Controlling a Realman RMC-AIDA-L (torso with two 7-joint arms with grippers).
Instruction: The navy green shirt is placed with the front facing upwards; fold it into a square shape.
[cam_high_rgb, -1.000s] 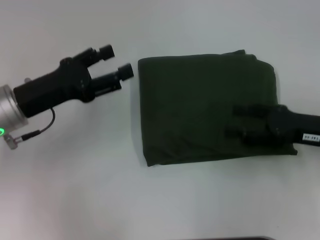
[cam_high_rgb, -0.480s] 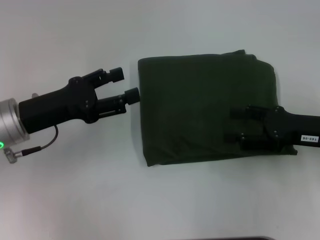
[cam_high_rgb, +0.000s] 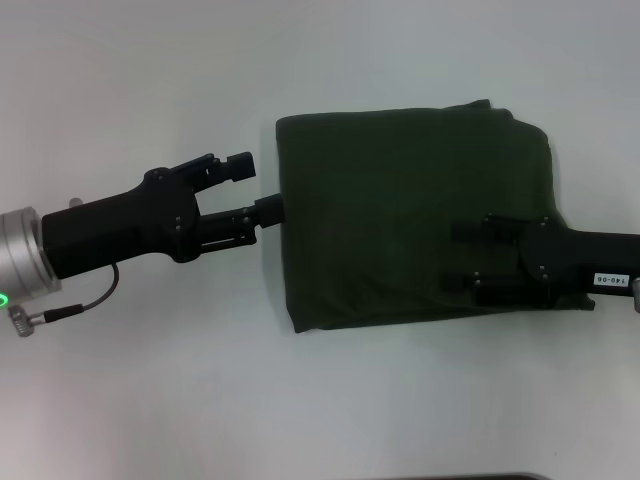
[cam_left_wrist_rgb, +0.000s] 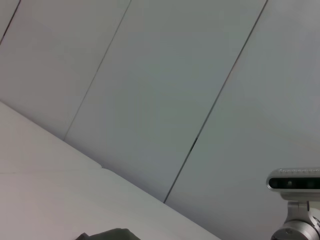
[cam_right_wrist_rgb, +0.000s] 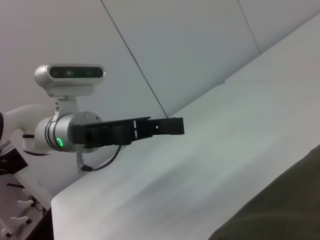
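One white label (cam_high_rgb: 613, 280) sits on the right arm near the head view's right edge, with small dark print, upside down and too small to read for sure. No lettering shows on the folded navy green shirt (cam_high_rgb: 400, 200). Nothing readable on the left arm (cam_high_rgb: 110, 235), nor on the camera housing (cam_right_wrist_rgb: 70, 74) in the right wrist view. Left wrist view: no text.

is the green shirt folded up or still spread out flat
Folded. The navy green shirt lies as a compact, roughly square block, with no sleeves, collar or lettering showing and layered edges along its right side.
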